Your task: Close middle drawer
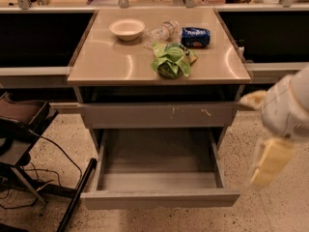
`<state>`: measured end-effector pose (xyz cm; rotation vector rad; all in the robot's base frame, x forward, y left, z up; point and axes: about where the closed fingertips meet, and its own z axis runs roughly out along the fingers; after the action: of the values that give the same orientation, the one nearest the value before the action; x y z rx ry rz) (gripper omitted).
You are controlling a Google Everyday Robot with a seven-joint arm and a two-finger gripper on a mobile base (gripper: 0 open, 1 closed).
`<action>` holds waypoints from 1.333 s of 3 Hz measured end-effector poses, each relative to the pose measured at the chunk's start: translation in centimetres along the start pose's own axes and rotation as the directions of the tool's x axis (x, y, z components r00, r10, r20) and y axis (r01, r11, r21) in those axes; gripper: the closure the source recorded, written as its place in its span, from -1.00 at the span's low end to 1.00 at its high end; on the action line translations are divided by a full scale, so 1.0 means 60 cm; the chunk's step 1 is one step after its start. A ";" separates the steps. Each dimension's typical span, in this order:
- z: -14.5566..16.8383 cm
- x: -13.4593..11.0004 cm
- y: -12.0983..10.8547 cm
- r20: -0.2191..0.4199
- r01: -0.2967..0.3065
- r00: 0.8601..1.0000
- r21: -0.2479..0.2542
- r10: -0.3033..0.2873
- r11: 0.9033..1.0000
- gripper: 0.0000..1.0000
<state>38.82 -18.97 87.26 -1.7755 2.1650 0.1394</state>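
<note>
The middle drawer (159, 198) is pulled far out of the cabinet, its plain grey-beige front panel toward me and its shallow inside empty. Above it is the taller grey front with pale scratch marks (159, 115). My gripper (268, 164), a pale yellow part below the white arm (289, 108), hangs in the air to the right of the drawer's right side wall. It stands apart from the drawer, a little above its front right corner.
On the cabinet top (106, 62) lie a white bowl (127, 28), a clear plastic bottle (161, 32), a blue can (195, 36) and a green bag (171, 59). A dark chair frame (19, 129), cables and a black bar (75, 197) stand on the floor at left.
</note>
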 end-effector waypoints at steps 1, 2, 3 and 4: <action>0.124 -0.027 0.059 0.068 0.001 0.998 -0.069 0.003 0.998 -1.00; 0.263 -0.067 0.131 0.101 0.002 0.995 -0.151 0.013 0.989 -1.00; 0.397 -0.081 0.213 0.069 -0.014 0.997 -0.223 0.030 0.975 -1.00; 0.523 -0.062 0.305 0.006 -0.019 1.000 -0.303 0.022 0.953 -1.00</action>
<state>27.88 -2.60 56.52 -1.9044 2.2530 0.5095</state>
